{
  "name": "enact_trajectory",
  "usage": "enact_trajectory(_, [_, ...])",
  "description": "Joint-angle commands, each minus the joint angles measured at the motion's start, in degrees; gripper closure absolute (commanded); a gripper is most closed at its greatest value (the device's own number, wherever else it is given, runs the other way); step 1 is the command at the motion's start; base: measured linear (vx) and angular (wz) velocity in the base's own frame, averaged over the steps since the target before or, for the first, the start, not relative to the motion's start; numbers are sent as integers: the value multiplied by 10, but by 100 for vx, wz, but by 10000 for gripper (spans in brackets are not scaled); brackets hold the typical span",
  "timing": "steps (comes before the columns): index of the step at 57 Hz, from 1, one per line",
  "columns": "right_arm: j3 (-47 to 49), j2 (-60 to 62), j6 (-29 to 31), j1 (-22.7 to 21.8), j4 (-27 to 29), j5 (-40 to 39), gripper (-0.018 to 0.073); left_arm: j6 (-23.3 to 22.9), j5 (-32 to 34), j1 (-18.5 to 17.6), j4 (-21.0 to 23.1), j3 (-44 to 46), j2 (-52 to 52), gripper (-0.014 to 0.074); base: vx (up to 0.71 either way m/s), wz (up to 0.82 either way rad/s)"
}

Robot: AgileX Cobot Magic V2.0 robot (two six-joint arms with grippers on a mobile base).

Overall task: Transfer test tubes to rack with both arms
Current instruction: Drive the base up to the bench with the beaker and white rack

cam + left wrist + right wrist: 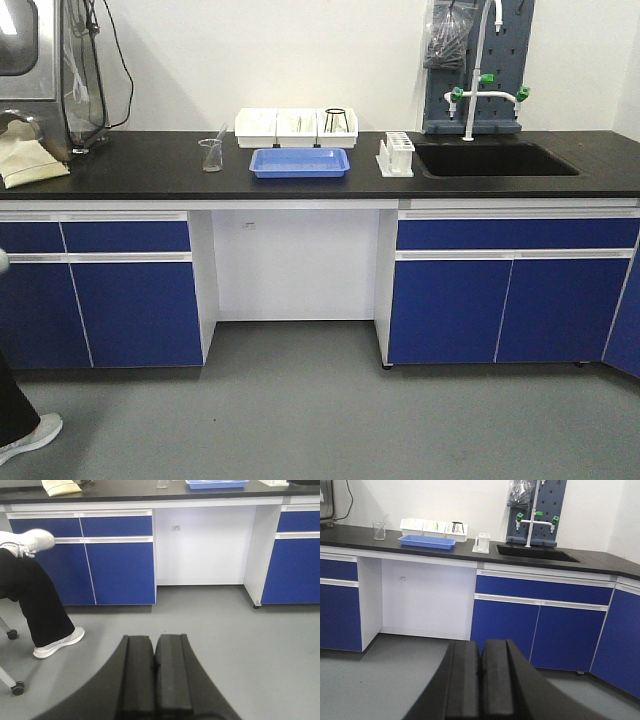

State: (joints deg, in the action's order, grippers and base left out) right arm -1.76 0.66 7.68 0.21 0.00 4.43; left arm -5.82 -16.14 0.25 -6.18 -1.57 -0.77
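Pinched closed and empty, left black gripper (155,667) and right black gripper (480,677) hang well short of the black countertop (150,165); small white holed plastic rack (396,155) stands right of centre in front view, slender clear glass tube (220,135) leans in clear beaker (211,157) left of centre, likely the left arm's reach.

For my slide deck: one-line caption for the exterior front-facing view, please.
Black lab counter: white rack beside the sink, blue tray and glass beaker further along.
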Motion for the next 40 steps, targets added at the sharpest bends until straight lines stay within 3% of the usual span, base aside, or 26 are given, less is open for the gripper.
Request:
enact_trajectory(1, [-8, 5, 3, -2, -9, -48, 568, -3, 46, 0, 4, 18, -6, 601, 0, 0])
enact_trajectory(40, [-8, 5, 3, -2, -9, -48, 568, -3, 46, 0, 4, 18, -6, 601, 0, 0])
